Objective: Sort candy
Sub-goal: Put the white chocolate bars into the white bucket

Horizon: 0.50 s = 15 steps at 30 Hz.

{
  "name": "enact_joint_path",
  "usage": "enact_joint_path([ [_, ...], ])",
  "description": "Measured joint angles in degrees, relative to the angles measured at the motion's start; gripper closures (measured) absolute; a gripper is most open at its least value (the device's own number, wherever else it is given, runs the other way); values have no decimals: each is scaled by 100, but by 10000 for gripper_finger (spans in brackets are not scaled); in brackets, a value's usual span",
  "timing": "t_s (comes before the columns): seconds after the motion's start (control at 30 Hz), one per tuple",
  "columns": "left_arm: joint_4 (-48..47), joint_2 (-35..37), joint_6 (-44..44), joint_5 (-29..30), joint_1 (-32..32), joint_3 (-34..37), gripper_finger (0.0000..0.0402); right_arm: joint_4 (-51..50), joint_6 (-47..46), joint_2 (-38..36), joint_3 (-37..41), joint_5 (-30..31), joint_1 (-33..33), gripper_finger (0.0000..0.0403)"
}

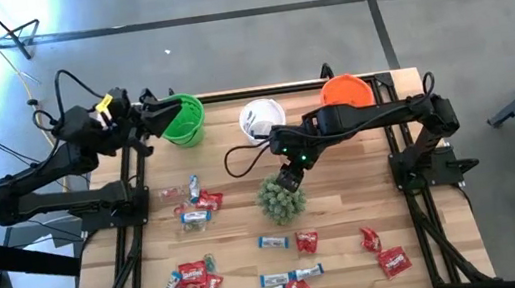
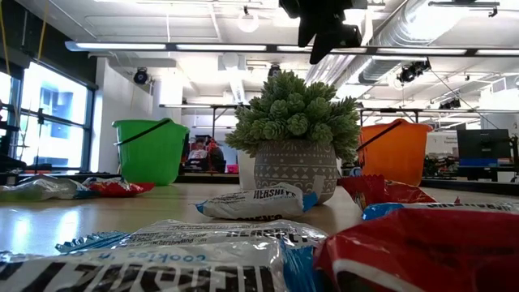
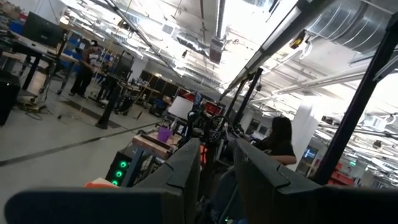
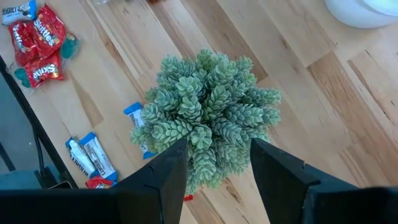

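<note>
1. Right gripper [image 1: 289, 177] hangs open right over the plant [image 1: 281, 199] at table centre, so dropping could knock it onto candy [image 1: 273, 242] at 6 o'clock.
2. Left gripper [image 1: 155, 115], jaws slightly apart and holding nothing, sits by the green cup [image 1: 184, 120] at 11 o'clock; more candy [image 1: 188, 283] waits at 7.

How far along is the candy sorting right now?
Nothing looks sorted yet: the red and blue-and-white candy lies scattered over the table. I can't see any in the green, white or orange cup, though the low view hides their insides. In hand: the right gripper hangs open over the plant; the left gripper is by the green cup, holding nothing visible. All sorting remains.
</note>
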State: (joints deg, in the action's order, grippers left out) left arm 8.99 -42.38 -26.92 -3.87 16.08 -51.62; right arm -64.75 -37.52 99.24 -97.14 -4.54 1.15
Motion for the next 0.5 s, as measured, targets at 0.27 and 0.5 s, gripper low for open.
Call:
enact_joint_path([
  [0.27,25,-3,-4,2,-2,1,319,0,0,0,2,0,0,233],
  [0.5,34,-1,-141,3,-2,0,319,0,0,0,2,1,0,233],
])
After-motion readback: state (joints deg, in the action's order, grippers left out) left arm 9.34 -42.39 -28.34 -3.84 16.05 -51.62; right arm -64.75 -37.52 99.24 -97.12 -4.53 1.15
